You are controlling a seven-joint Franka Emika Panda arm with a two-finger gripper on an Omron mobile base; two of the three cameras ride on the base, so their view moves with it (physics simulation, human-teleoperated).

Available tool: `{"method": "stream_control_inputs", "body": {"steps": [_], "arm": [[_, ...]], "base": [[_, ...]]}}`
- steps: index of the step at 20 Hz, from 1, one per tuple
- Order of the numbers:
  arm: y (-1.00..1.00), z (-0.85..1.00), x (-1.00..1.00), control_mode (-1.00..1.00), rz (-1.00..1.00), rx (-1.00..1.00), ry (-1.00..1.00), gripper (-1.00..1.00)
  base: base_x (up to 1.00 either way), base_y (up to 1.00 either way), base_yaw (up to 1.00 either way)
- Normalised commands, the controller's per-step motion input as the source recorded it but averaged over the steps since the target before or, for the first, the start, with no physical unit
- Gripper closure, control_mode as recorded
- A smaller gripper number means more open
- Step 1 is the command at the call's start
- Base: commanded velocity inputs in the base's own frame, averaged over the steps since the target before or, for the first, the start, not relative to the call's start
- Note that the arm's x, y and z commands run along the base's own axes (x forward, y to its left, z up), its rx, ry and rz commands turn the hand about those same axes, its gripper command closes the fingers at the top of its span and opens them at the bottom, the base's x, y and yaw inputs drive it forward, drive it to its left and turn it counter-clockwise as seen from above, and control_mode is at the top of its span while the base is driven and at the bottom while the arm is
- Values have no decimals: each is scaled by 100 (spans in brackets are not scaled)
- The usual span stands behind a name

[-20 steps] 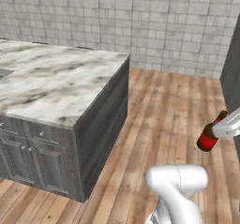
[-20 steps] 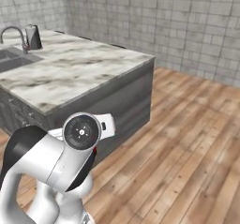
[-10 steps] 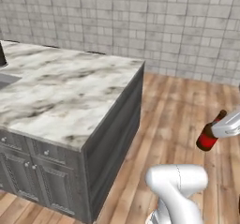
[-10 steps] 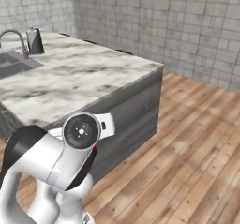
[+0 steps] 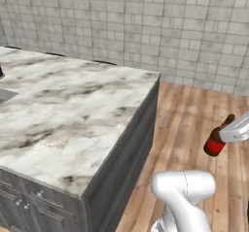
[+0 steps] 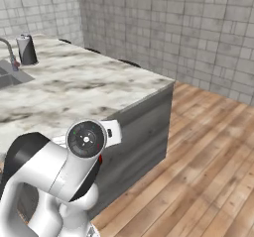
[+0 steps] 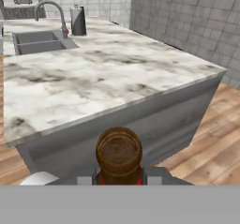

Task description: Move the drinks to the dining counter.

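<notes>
A small red-brown beer bottle (image 5: 216, 140), one of the drinks, hangs tilted above the wood floor at the right of the left base view, with my gripper (image 5: 229, 131) shut on its neck. In the hand view the bottle's round mouth (image 7: 119, 152) stands right between my gripper (image 7: 119, 179) tips. The dining counter (image 5: 73, 114), an island with a white-grey veined marble top, lies to the left of the bottle and straight ahead in the hand view (image 7: 108, 78). Its near corner (image 6: 163, 82) faces me.
A grey inset sink (image 7: 37, 41) with a curved faucet (image 7: 50, 8) and a grey cylindrical canister (image 7: 78, 21) stand at the island's far end. The canister (image 6: 26, 49) also shows at the left of the right base view. A grey tiled wall (image 5: 160, 27) closes the room behind. Wood floor (image 6: 208, 151) lies open to the right.
The whole picture has shifted: the base has driven towards the island, which now looks larger and nearer. The beer bottle stays in the shut gripper at the same place in view.
</notes>
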Motion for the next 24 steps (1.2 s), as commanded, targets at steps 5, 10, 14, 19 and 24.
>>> {"method": "stream_control_inputs", "body": {"steps": [5, 10, 14, 19, 24], "arm": [[0, 0, 0, 100, 0, 0, 0, 100], [0, 0, 0, 100, 0, 0, 0, 100], [0, 0, 0, 100, 0, 0, 0, 100], [0, 0, 0, 100, 0, 0, 0, 100], [0, 0, 0, 100, 0, 0, 0, 100]], "base": [[92, 0, 17], [81, 0, 28], [77, -2, 34], [76, -10, 37], [70, -14, 38]]}}
